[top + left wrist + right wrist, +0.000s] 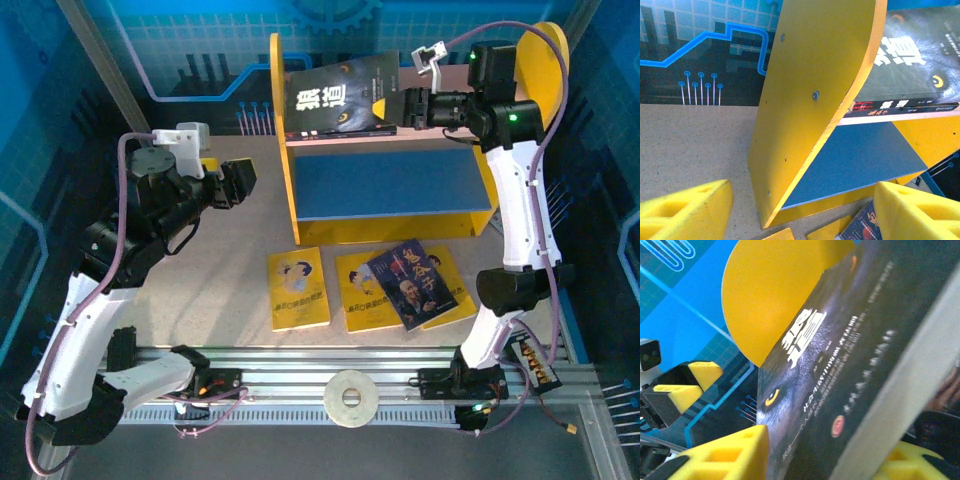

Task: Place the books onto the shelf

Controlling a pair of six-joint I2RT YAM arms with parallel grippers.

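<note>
The wolf book (335, 95) lies on the top board of the shelf (283, 140). The right gripper (402, 108) sits around its edge; I cannot tell if it squeezes. The left gripper (235, 185) is apart and empty. Other books (298, 288) lie on the table (200, 300).

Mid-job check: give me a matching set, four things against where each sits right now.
1. wolf book
2. portrait book
3. leftmost yellow book
4. left hand

A. atop yellow books
B. alone, flat on the table
C. open, left of the shelf
D. on the shelf's top board

Pairs: 1-D, 2-A, 3-B, 4-C
</note>
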